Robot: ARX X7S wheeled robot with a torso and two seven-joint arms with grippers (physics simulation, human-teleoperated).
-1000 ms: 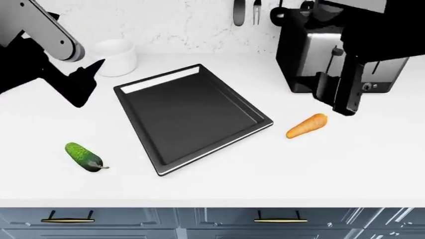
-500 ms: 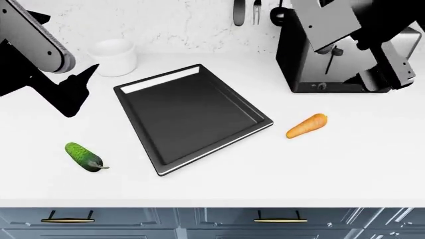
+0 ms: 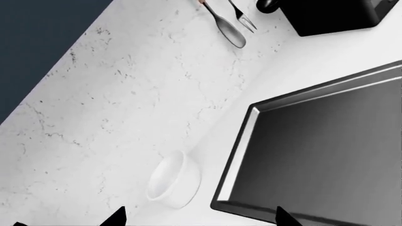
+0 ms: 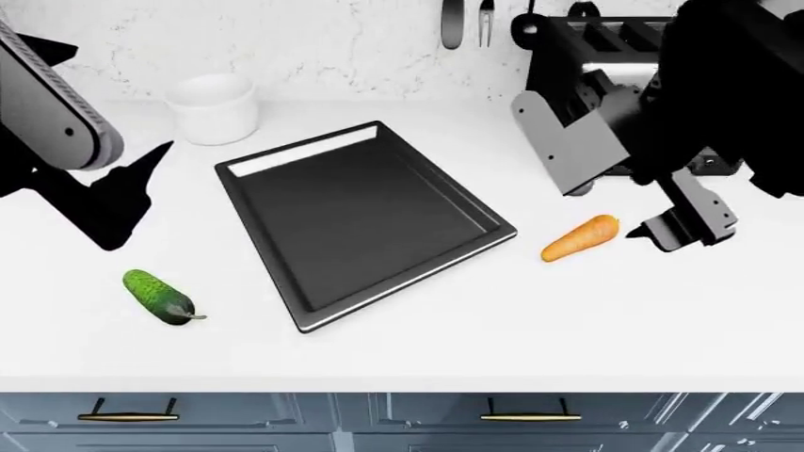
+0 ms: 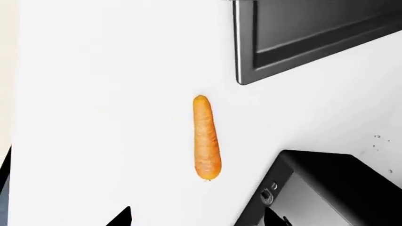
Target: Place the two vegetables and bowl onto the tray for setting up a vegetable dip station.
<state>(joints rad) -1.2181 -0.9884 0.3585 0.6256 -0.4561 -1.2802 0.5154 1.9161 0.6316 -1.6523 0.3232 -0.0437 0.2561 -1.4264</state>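
The black tray (image 4: 364, 221) lies at the counter's middle. Behind its far left corner stands the white bowl (image 4: 217, 105), also in the left wrist view as the bowl (image 3: 174, 179) beside the tray's rim (image 3: 242, 141). A dark-green cucumber (image 4: 157, 297) lies front left, and an orange carrot (image 4: 581, 237) lies right of the tray. My left gripper (image 3: 199, 222) is open and empty, hovering left of the tray, short of the bowl. Just right of the carrot (image 5: 206, 137) hangs my right gripper (image 4: 679, 226), open, holding nothing.
A steel toaster (image 4: 590, 56) stands at the back right, partly hidden by my right arm, and its black side (image 5: 320, 188) is close to the carrot. A spoon and fork (image 3: 229, 23) hang on the marble wall. Blue drawers (image 4: 402, 419) run below the counter's front edge.
My right arm has swung down from in front of the toaster to just right of the carrot. My left arm has drifted a little left and down. The vegetables, bowl and tray have not moved.
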